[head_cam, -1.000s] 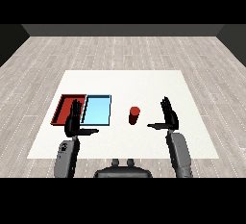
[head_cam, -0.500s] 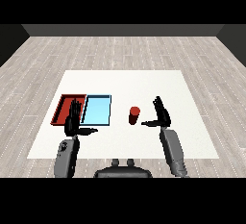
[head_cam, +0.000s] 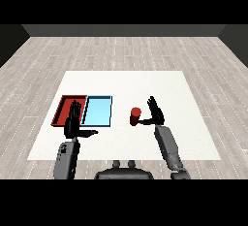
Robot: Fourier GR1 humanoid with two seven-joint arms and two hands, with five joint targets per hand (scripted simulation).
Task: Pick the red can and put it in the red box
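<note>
The red can (head_cam: 135,115) stands upright on the white table (head_cam: 169,84), right of the two trays. My right hand (head_cam: 155,114) is just to the can's right, fingers straight and spread, thumb reaching toward the can's base; it is open and not closed round the can. The red tray (head_cam: 65,106) lies at the left with nothing visible in it. My left hand (head_cam: 73,123) is raised in front of the red tray's near edge, open, fingers straight up, thumb out to the right.
The light blue tray (head_cam: 98,110) lies between the red tray and the can, touching the red tray's side. Bare table stretches behind and to the right of the can. Grey wood floor surrounds the table.
My right hand has moved left toward the can, from well apart to right beside it. The left hand and the can have stayed where they were.
</note>
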